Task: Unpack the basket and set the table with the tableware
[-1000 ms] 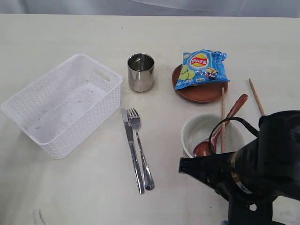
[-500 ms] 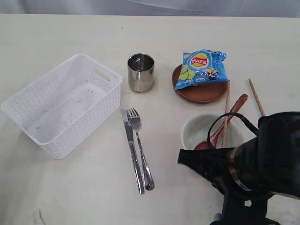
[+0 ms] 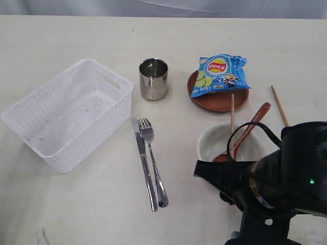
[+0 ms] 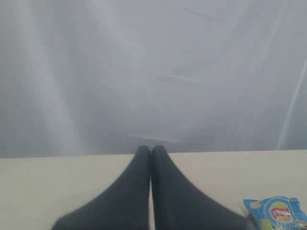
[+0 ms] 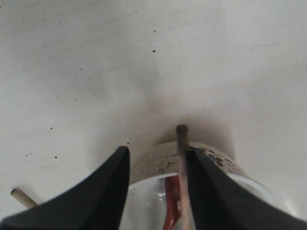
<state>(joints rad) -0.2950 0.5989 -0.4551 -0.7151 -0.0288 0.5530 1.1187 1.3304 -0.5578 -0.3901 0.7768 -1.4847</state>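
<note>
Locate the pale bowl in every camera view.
Exterior view: the bowl sits lower right, nearer the camera than the chip bag.
Left wrist view: not in it.
Right wrist view: the bowl's speckled rim shows inside the open right hand.
Shared landmark: the chopstick lying over the bowl's rim, in the exterior and right wrist views.

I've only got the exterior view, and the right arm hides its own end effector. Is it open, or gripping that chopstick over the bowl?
Observer: Open. In the right wrist view the right end effector has its jaws well apart. The chopstick runs beside one finger and is not clamped.
Operator: And the left end effector? It's nowhere in my view.
Observer: The left end effector is shut, with nothing between its jaws.
</note>
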